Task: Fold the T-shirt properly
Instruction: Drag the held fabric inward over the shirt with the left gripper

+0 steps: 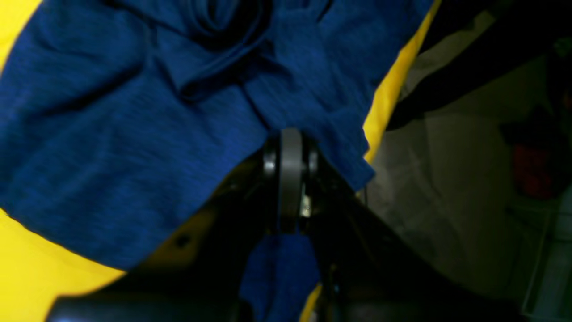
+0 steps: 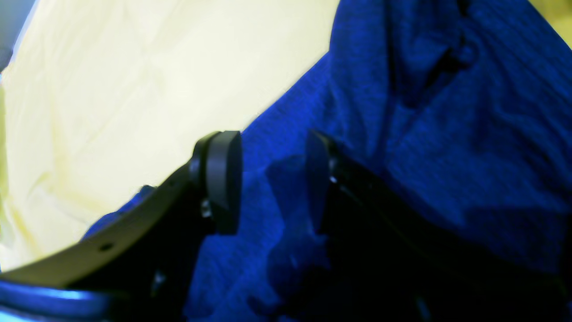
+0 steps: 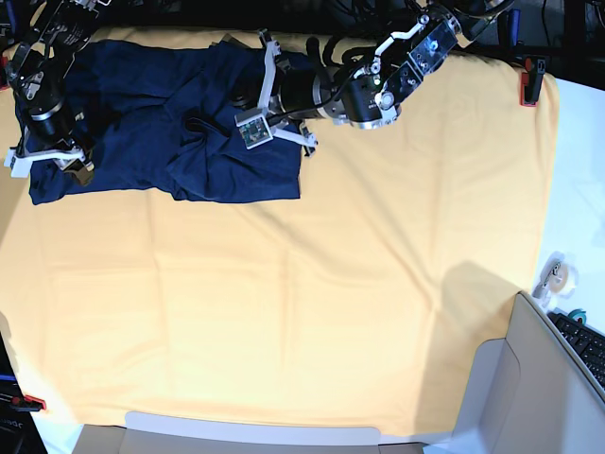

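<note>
T-shirt [image 3: 161, 132] lies rumpled on the yellow cloth [image 3: 312, 284] at the bench's far end, left pincer [image 1: 290, 147] shut on nothing above the fabric, right pincer [image 2: 272, 179] gaping astride the opposite edge, gripping nothing.

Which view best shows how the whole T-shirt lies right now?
The base view: it shows the whole dark blue T-shirt bunched at the far edge of the yellow cloth. The left wrist view shows only rumpled folds at the shut left pincer; the right wrist view, fabric around the right pincer.
</note>
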`<state>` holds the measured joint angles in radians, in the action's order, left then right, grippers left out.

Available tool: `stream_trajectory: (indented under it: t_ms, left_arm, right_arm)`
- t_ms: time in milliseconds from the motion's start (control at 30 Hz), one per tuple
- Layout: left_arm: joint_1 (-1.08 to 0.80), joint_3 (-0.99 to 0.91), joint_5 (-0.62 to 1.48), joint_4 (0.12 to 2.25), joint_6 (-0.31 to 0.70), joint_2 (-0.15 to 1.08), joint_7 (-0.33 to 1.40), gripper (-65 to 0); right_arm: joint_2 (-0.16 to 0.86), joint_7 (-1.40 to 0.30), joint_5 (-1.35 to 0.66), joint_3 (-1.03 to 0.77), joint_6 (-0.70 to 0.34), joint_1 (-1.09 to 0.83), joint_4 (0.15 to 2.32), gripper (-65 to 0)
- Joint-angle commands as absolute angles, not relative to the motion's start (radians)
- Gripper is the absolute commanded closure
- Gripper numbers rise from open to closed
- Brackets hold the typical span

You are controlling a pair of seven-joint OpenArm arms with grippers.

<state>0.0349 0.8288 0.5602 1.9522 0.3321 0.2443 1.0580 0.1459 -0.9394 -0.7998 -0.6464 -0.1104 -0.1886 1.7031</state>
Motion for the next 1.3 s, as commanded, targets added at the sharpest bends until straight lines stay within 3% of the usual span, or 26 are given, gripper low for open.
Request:
stream_trajectory:
  t_ms: [0, 267, 500, 967, 1267]
  left_arm:
    - [0.067, 0.825, 0.57, 1.968, 0.332, 0.24, 1.038, 0.0]
    - [0.173, 0.829, 0.568, 1.84, 0.332, 0.134, 1.029, 0.0]
    - [0.206, 0.834, 0.568, 1.656, 0.332, 0.124, 0.901, 0.0]
    - [0.229, 0.834, 0.556, 1.639, 0.332, 0.16, 0.898, 0.0]
    - [0.154, 0.837, 0.364, 1.639, 0.337, 0.067, 0.906, 0.0]
  right_arm:
    - [0.16, -0.921, -0.812, -0.651, -0.117, -0.185, 1.719, -24.0]
    - [0.168, -0.921, -0.812, -0.653, -0.117, -0.185, 1.725, -24.0]
    - [0.196, -0.921, -0.82, -0.654, -0.117, -0.179, 1.727, -24.0]
    - [0.231, -0.921, -0.944, -0.654, -0.117, -0.182, 1.733, -24.0]
    - [0.231, -0.921, -0.946, -0.654, -0.117, -0.185, 1.733, -24.0]
